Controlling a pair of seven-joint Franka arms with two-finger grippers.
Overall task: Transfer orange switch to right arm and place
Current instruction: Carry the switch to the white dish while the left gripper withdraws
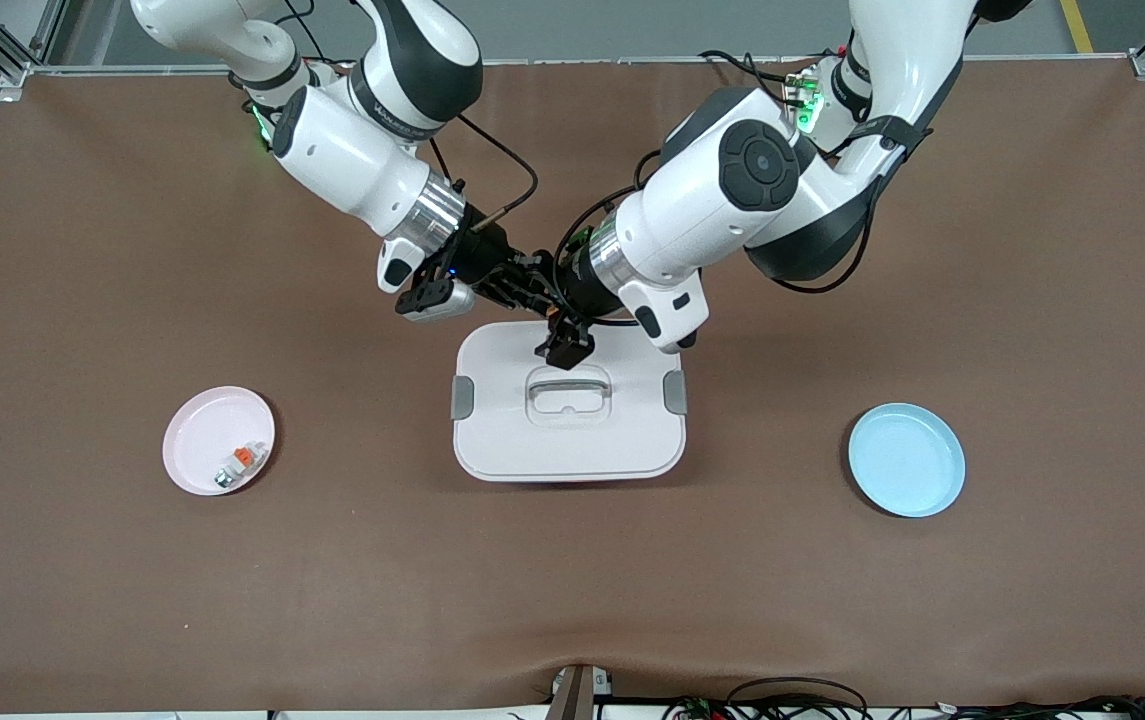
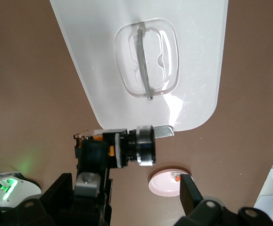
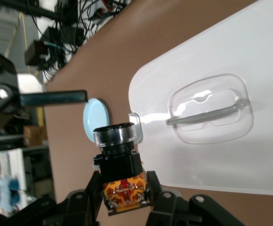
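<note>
- The orange switch (image 3: 121,162) sat between the fingers of the right gripper (image 3: 125,197), clamped at its orange end, over the edge of the white lidded box (image 1: 568,440) nearest the arms
- The left gripper (image 2: 136,186) hung beside it with fingers spread wide and touched nothing
- The pink plate (image 1: 194,452) held a small white-and-grey piece (image 1: 236,465); the blue plate (image 1: 906,460) lay toward the left arm's end

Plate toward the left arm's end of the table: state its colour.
Light blue. The plate shows best in the front view, plain and without pattern.
</note>
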